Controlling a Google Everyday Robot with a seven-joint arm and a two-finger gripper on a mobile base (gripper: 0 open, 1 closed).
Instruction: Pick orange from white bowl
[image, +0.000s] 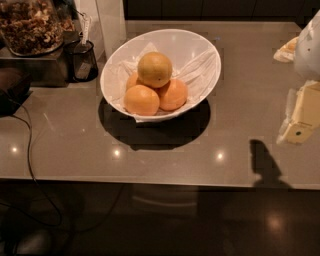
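The white bowl (200, 47) stands on the grey counter, lined with crumpled white paper. The orange (155, 69), paler and yellowish-green, rests on top of three deeper orange fruits (142, 100) inside it. My gripper (301, 117) is at the right edge of the view, well to the right of the bowl and above the counter, holding nothing that I can see.
A small black mesh cup (82, 61) stands left of the bowl. A glass jar of nuts (30, 25) sits at the back left. A dark object (11, 90) and a black cable (31, 150) lie at the left. The counter's front edge (150, 181) runs across the view.
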